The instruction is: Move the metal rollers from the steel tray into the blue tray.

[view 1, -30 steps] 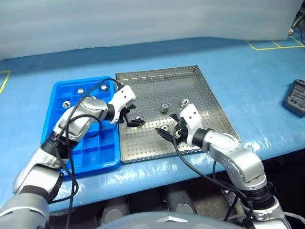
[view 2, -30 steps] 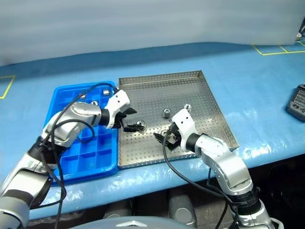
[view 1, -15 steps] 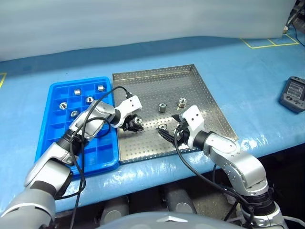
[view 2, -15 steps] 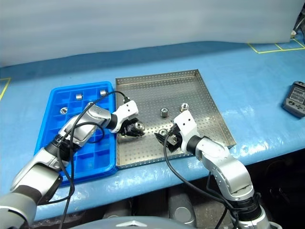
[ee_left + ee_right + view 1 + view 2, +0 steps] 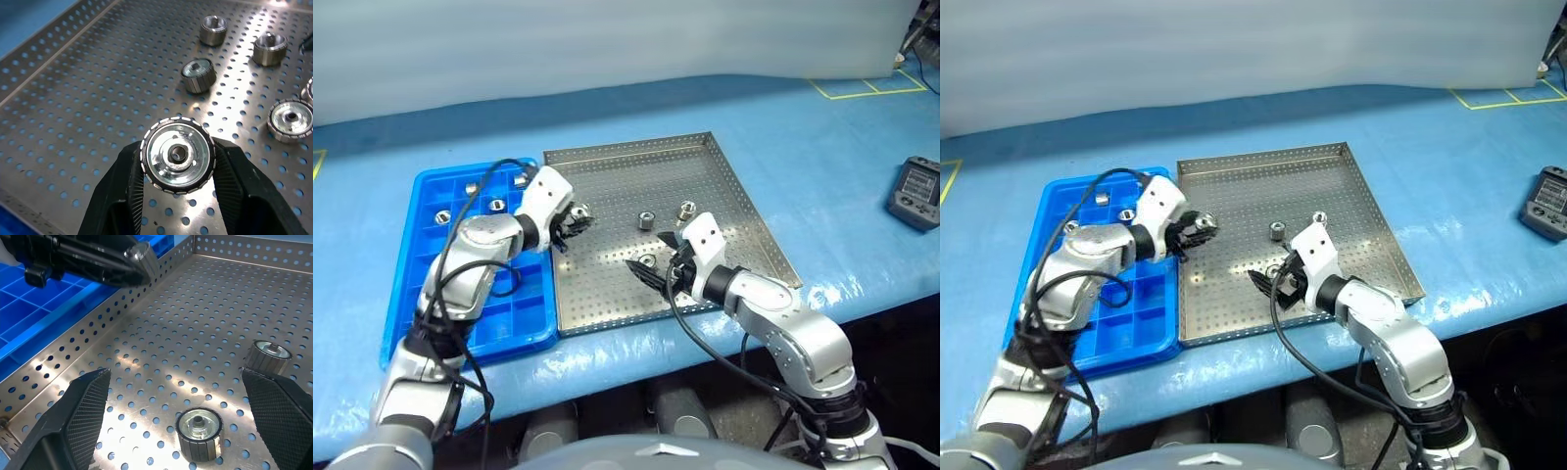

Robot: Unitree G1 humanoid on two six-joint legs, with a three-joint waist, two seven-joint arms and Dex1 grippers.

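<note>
Left eye view: the steel tray [image 5: 724, 191] is seen lying on a blue-covered table [image 5: 822, 147], with the blue tray [image 5: 416, 294] set just beside it on the robot's left, their long sides nearly touching. On the perforated floor of the steel tray several metal rollers are left loose: one [image 5: 646, 219] and another [image 5: 687, 210] stand near the middle, and a third [image 5: 647, 261] lies close in front of the right gripper [image 5: 651, 274]. In the right wrist view that third roller [image 5: 198, 433] is seen standing on end between the two widely parted fingers [image 5: 83, 406], touched by neither, with a further roller [image 5: 266, 356] beside the other finger. The right gripper is thus spread wide and nothing is gripped by it.

In the blue tray, rollers are held in single compartments toward the far end: one [image 5: 442, 216], one [image 5: 496, 205], one [image 5: 471, 186] and one [image 5: 521, 180] can be made out, each in its own square. The nearer compartments are partly hidden by the left arm.

The left gripper [image 5: 576, 221] is held above the steel tray's left part, close to the edge shared with the blue tray. In the left wrist view its fingers [image 5: 122, 186] are seen clamped on a held roller [image 5: 177, 154], which is pinched by its ribbed sides with its dark centre hole facing the camera, clear of the tray floor. A dark handheld device [image 5: 913, 193] lies on the table well apart to the right.
</note>
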